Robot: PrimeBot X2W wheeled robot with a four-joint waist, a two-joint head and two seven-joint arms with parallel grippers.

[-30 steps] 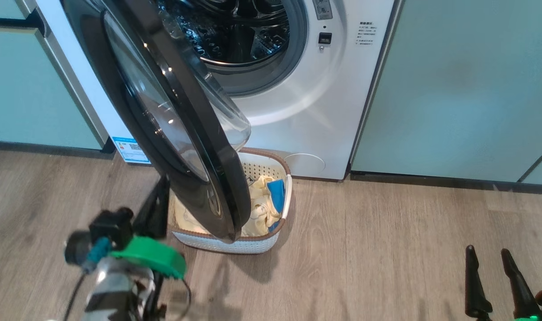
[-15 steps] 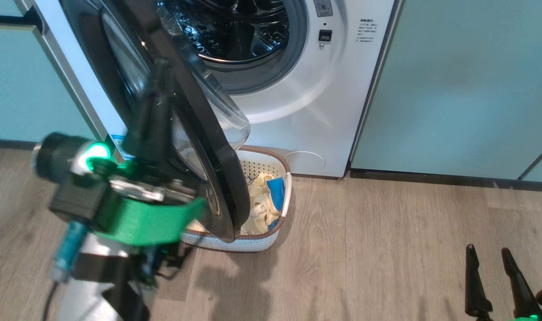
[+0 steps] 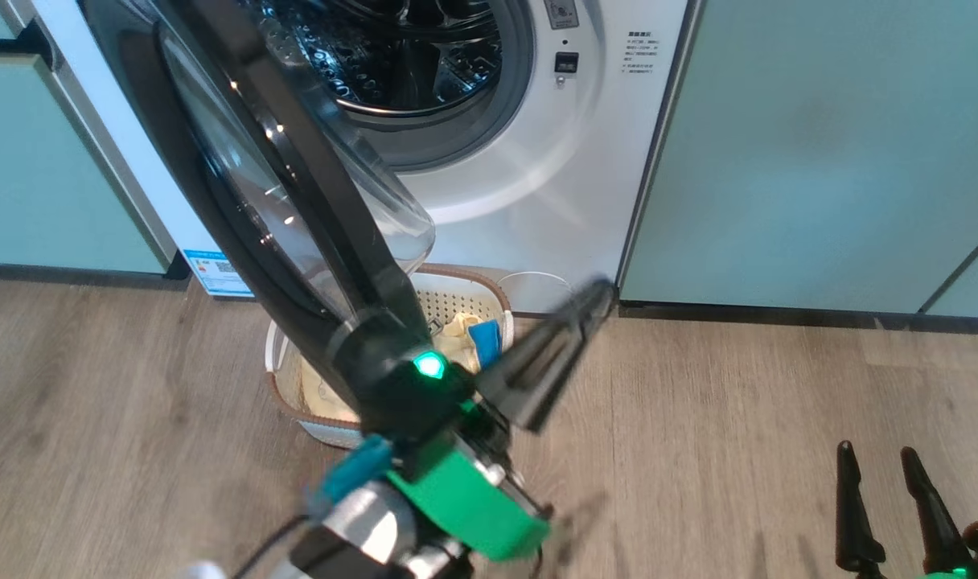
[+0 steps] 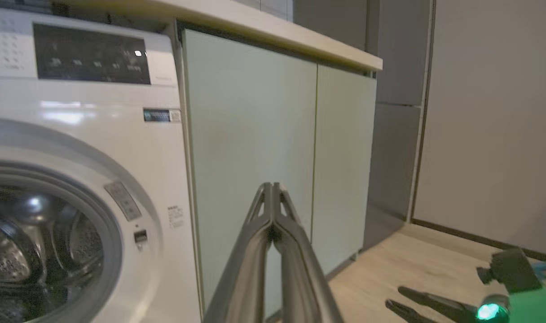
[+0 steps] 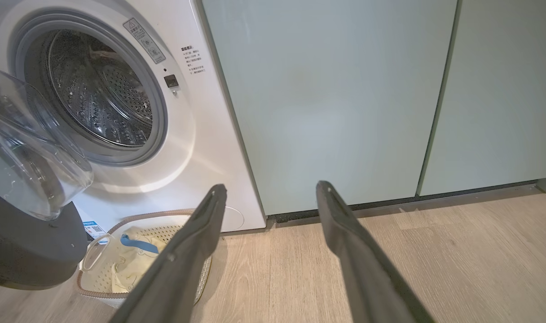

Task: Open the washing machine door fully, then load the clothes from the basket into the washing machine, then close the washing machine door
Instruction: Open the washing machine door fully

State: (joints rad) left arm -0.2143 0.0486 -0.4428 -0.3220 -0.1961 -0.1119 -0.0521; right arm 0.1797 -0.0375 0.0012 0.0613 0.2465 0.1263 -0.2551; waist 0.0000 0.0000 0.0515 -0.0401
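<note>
The left arm [image 3: 425, 498] rises from the bottom middle of the head view, wrist crossing the door's lower edge, and its left end effector [image 3: 595, 299] slants up and to the right, clenched tight on nothing. At the lower right, the right end effector [image 3: 875, 450] hangs over the wooden floor [image 3: 738, 402], fingers spread and empty. The black door [image 3: 296, 201] stands ajar over the basket [image 3: 501, 299], which sits on the floor against the washing machine [image 3: 537, 185] with the clothes [image 3: 482, 338] inside. Green cabinets [image 3: 819, 145] flank the machine.
</note>
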